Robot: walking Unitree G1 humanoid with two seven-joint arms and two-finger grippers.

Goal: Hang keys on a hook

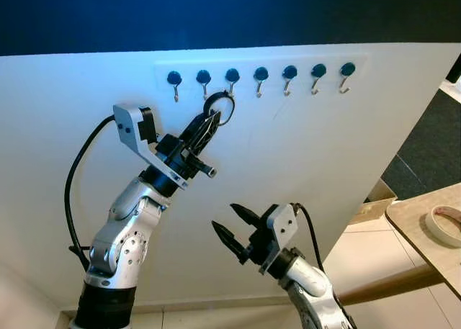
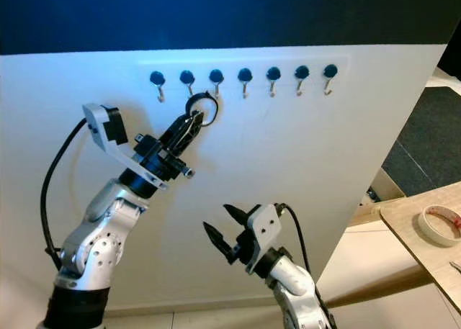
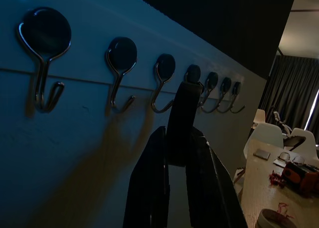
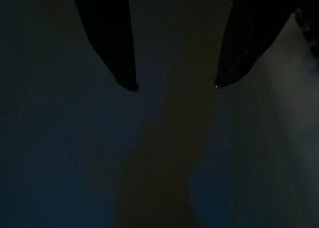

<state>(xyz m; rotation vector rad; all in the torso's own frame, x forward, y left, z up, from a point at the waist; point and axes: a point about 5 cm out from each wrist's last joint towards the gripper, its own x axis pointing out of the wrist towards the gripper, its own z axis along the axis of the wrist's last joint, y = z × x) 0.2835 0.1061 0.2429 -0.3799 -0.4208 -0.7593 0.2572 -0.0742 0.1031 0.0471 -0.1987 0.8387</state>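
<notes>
A row of several blue-capped metal hooks [image 1: 261, 75] runs along the top of a white board [image 1: 302, 156]. My left gripper [image 1: 209, 122] is raised to the board and shut on a dark key ring [image 1: 220, 107]. The ring's top edge reaches the tip of the third hook from the left [image 1: 231, 83]; whether it is over the hook I cannot tell. In the left wrist view the ring [image 3: 183, 113] stands up from between the fingers [image 3: 149, 188], in front of the hooks [image 3: 119, 71]. My right gripper [image 1: 225, 218] hovers lower, open and holding nothing, its fingertips [image 4: 130, 83] facing the board.
A wooden table [image 1: 418, 221] with a roll of tape [image 1: 444, 224] stands at the right. Beyond the board's right edge lie pale floor tiles [image 1: 374, 250] and a dark carpet [image 1: 432, 149]. The left wrist view shows white chairs [image 3: 269, 135] and a cluttered table [image 3: 294, 173] in the distance.
</notes>
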